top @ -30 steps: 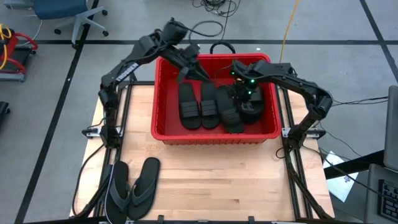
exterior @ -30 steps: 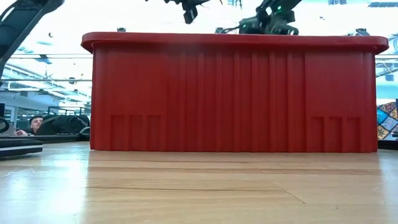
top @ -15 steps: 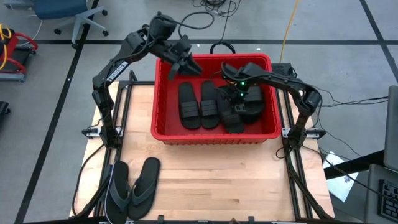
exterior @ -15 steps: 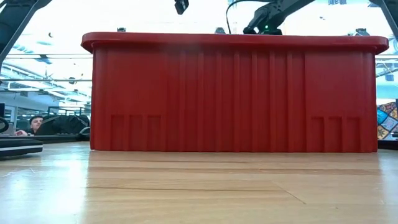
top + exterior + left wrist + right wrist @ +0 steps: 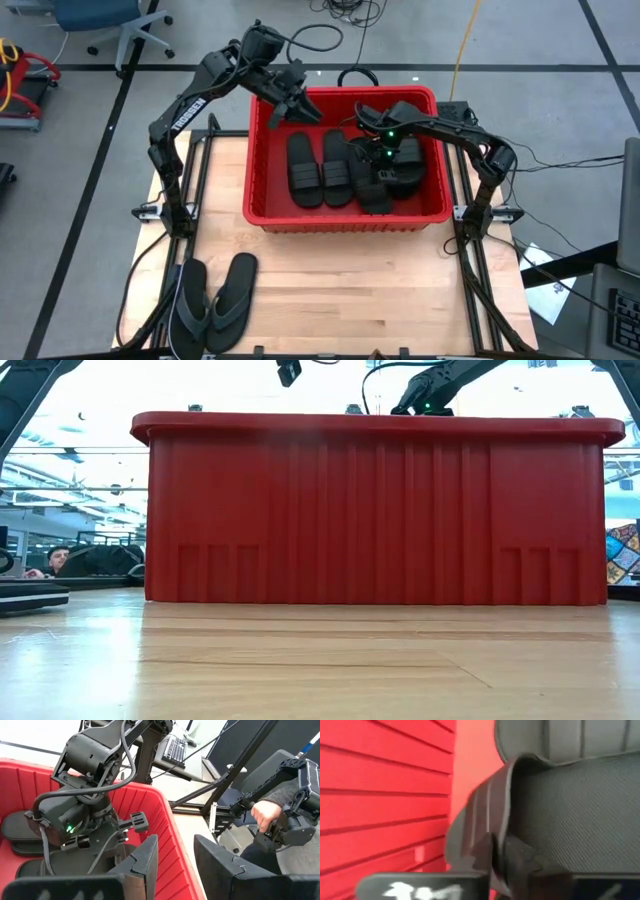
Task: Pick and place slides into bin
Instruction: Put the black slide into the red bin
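On the near left of the table (image 5: pixel 330 280) lie two flip-flops (image 5: pixel 212 300), side by side and touching, long axes running near-to-far, leaning slightly rightward at the far end. My left gripper (image 5: pixel 290 100) hangs over the far left corner of the bin (image 5: pixel 345 218), fingers (image 5: pixel 142 865) apart with nothing between them. White lettering runs along my left arm in the high view, but I cannot read it.

Inside the bin, ribbed-strap slides (image 5: pixel 322 165) lie abreast on the floor, long axes running from the near wall to the far wall; which end is the toe I cannot tell. To their right more slides (image 5: pixel 400 175) are piled less neatly.

My right gripper (image 5: pixel 383 160) is down in the bin's right half, its fingers clamped on a slide's (image 5: pixel 560 805) edge beside the red wall.
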